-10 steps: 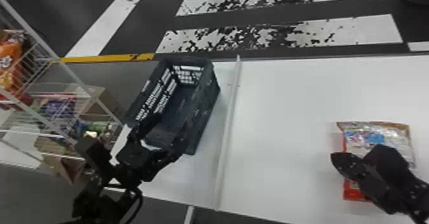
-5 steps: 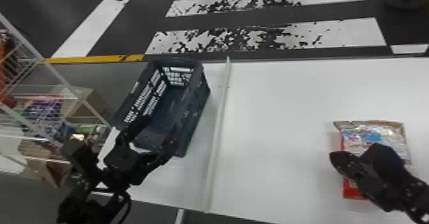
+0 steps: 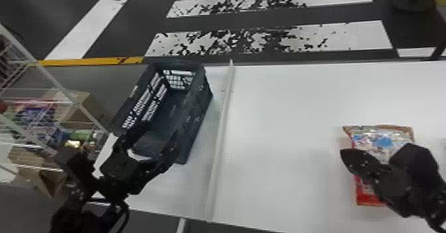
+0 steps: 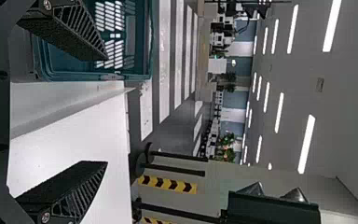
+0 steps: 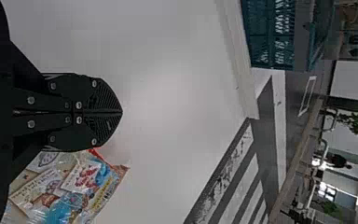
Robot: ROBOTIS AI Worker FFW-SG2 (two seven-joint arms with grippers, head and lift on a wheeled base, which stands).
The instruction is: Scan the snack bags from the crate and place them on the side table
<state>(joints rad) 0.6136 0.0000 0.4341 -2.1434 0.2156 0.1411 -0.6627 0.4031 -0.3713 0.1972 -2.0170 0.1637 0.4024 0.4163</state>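
Head view: against the two earlier frames, the crate (image 3: 195, 116), the divider strip (image 3: 220, 139) and the floor stripes (image 3: 272, 38) all sit farther toward our left. We read that as the camera turning or shifting, not the goods being moved. The left tool (image 3: 161, 134) slides across with the crate, keeping its place over the near end. The right tool (image 5: 121, 112) sits a little farther up over the snack bag (image 3: 381, 139), and more of the bag's red near end shows.

For the task, we judge this a small repositioning: no new bag is picked.

Left tool: fingers spread wide, one above the crate, the other toward the white counter (image 3: 282, 116); nothing between them. Right tool: fingers pressed together, holding nothing, the bag just beside them in its wrist view.

The bag lies flat on the counter, well apart from the crate across the strip. Whether it has been scanned, or whether this stretch is the side table, we cannot tell. If the bag is next, we expect the right tool needs to open first; lowering it closed could nudge or crease the wrapper.
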